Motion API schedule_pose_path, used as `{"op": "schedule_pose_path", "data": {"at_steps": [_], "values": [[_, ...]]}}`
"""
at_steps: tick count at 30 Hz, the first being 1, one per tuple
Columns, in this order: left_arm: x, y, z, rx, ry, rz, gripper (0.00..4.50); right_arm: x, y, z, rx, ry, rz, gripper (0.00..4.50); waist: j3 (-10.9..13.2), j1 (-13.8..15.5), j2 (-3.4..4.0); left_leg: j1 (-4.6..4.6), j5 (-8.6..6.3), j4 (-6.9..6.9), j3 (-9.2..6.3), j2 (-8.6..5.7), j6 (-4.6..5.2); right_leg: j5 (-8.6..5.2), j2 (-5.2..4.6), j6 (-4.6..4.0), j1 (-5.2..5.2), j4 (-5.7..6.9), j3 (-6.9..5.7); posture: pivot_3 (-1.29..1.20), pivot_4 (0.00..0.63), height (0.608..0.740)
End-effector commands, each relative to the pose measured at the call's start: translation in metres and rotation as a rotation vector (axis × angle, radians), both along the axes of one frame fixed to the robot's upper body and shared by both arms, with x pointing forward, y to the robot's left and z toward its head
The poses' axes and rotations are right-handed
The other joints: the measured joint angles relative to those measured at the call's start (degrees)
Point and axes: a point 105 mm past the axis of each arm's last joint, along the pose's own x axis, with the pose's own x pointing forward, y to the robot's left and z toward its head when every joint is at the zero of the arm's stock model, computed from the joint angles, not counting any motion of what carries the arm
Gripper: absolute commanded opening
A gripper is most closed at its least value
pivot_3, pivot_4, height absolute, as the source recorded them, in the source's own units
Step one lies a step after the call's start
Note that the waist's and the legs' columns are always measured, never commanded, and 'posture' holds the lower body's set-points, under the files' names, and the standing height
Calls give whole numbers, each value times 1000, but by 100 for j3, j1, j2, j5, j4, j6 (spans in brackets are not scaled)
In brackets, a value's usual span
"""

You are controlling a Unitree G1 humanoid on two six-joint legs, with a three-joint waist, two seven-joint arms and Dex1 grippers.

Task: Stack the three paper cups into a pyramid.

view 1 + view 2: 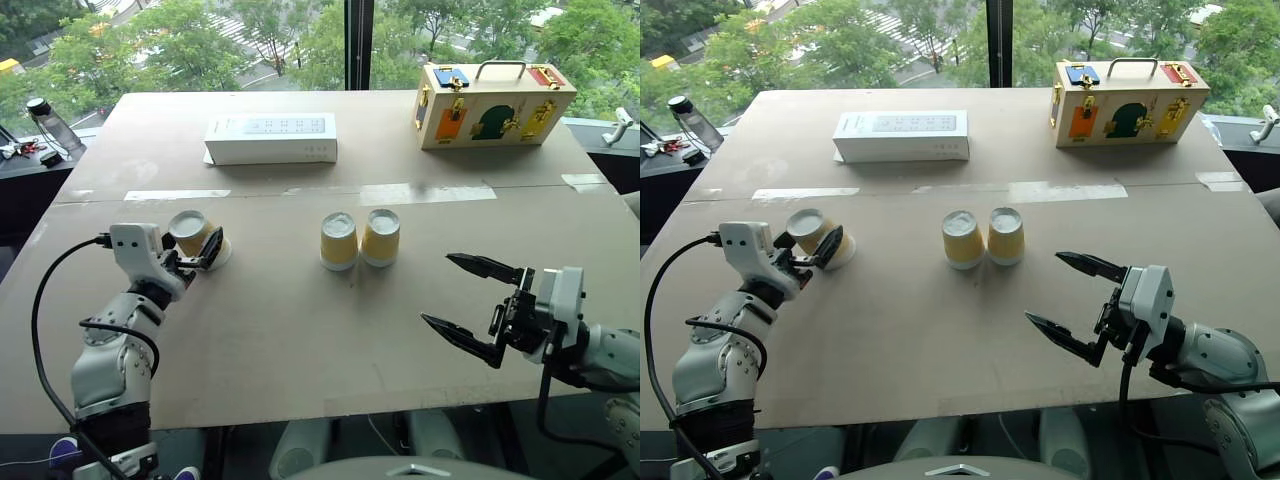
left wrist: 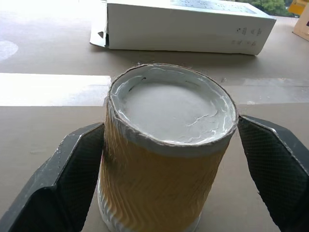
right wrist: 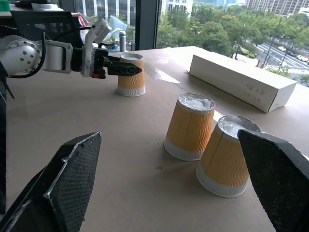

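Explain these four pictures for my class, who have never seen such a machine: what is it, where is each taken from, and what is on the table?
It is a two-armed robot. Two pictures look down from its head; the other two come from cameras on its wrists. On the brown table stand three upturned paper cups: two side by side, one apart. The left gripper has its open fingers on either side of the lone cup, not yet squeezing it. The right gripper hangs open, holding nothing. Farther back lie a white box and a wooden case.
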Motion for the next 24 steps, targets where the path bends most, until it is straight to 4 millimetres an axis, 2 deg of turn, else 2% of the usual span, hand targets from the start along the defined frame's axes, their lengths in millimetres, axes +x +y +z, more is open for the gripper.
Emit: {"op": "schedule_pose_path", "data": {"at_steps": [1, 3, 4, 7, 8, 12, 14, 15, 17, 19, 24], "values": [[4, 5, 10, 34, -50, 31, 4437, -4, 0, 12, 5, -55, -3, 4500, 0, -3, 0, 0, 0, 0, 1, 0, 0, 0, 0, 0, 0, 0, 2, 0, 150, 740], [6, 4, 11, 49, -54, 27, 4437, -4, 0, 12, 5, -55, -6, 4500, 0, 1, 0, 0, -1, -1, 0, 0, -1, 0, 0, -1, -1, 0, 1, 0, 150, 740], [7, 4, 11, 54, -55, 26, 3918, -4, 0, 12, 6, -55, -7, 4500, 0, 4, 0, -1, -1, -2, -1, 1, -1, 0, 0, 0, -1, 0, 0, 0, 150, 740], [8, 2, 15, 91, -78, -6, 2731, -5, -1, 12, 8, -53, -11, 4500, 0, 5, 0, -1, -1, -1, -1, 0, -1, 0, 0, 0, -1, 0, 0, 0, 150, 740], [8, 1, 19, 104, -93, -25, 2576, -5, -1, 12, 8, -52, -13, 4500, 0, 6, 0, -1, -1, -1, -1, 0, -1, 0, 0, 0, -1, 0, 0, 0, 150, 740], [12, -2, 38, 102, -146, -97, 2576, -5, -2, 10, 8, -45, -26, 4500, 1, 11, -1, -2, -1, -1, -2, 1, -1, 0, 0, -1, -1, 0, -2, 0, 150, 740], [13, -19, 49, 140, -164, -234, 2576, -5, -5, 9, 5, -41, -44, 4500, 1, 9, 0, -2, -1, -1, -5, 0, -1, 0, 0, -1, -1, 0, -5, 0, 150, 740], [15, -27, 55, 95, -160, -294, 2576, -5, -7, 8, 4, -41, -55, 4500, 1, 9, 0, -3, -1, -1, -5, 1, -1, 0, 1, -1, -1, 0, -5, 0, 150, 740], [19, -77, 83, 7, -125, -606, 2576, -5, -16, 5, -6, -34, -104, 4500, 3, 36, -3, -3, -1, -1, -2, 0, -1, 0, 0, 0, -1, 0, -3, 0, 150, 740], [18, -115, 101, -14, -74, -823, 2576, -6, -23, 3, -15, -32, -138, 4500, 8, 122, -8, -15, 0, 13, -11, -10, 0, -1, 3, 0, 0, 0, -28, 0, 150, 740], [22, -164, 114, 36, 1, -1016, 2576, -9, -30, 5, -22, -42, -190, 4500, 3, -53, 11, 8, 0, 6, -2, -16, -1, -2, 0, 2, 13, 1, 7, 0, 150, 740]]}}
